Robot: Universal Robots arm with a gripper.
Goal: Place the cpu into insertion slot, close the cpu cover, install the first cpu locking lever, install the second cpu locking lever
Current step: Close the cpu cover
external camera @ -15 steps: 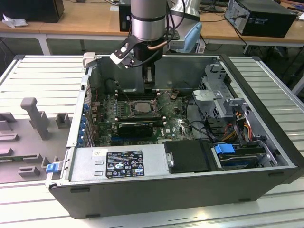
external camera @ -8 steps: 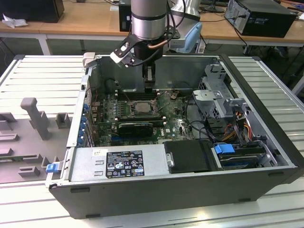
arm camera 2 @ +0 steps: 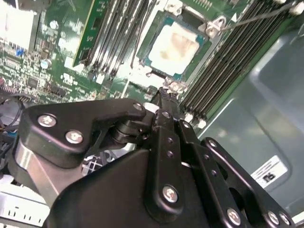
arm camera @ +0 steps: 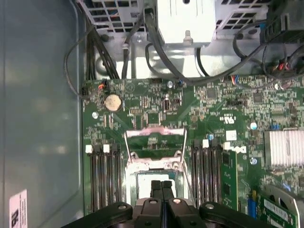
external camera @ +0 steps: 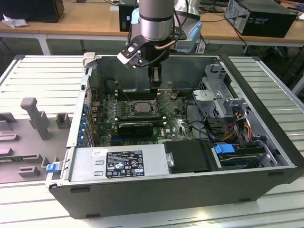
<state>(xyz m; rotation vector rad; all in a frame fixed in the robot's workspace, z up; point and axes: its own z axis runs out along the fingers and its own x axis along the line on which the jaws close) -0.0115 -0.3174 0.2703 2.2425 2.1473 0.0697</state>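
Note:
The cpu [arm camera 2: 176,43], a pale cream square, lies flat in the insertion slot [arm camera 2: 145,61] on the green motherboard [external camera: 107,111]. In the first wrist view the cpu cover [arm camera: 154,130], a silvery frame with a square window, stands swung up and open just beyond the slot. My gripper [arm camera: 161,186] hangs straight above the slot, fingers pressed together and holding nothing. In the second wrist view the gripper [arm camera 2: 164,92] has its tips just off the slot's edge. A thin wire locking lever [arm camera 2: 259,15] sticks out from one corner of the slot, unlatched. The exterior view has the gripper [external camera: 155,89] low inside the case.
Long black memory slots [arm camera: 103,180] flank the socket on both sides. A drive cage [external camera: 216,95] and cable bundles [arm camera: 156,52] crowd the exterior view's right. A graphics card [external camera: 135,127] and the power supply [external camera: 118,164] lie nearer the front. The case wall [arm camera: 38,118] stands close.

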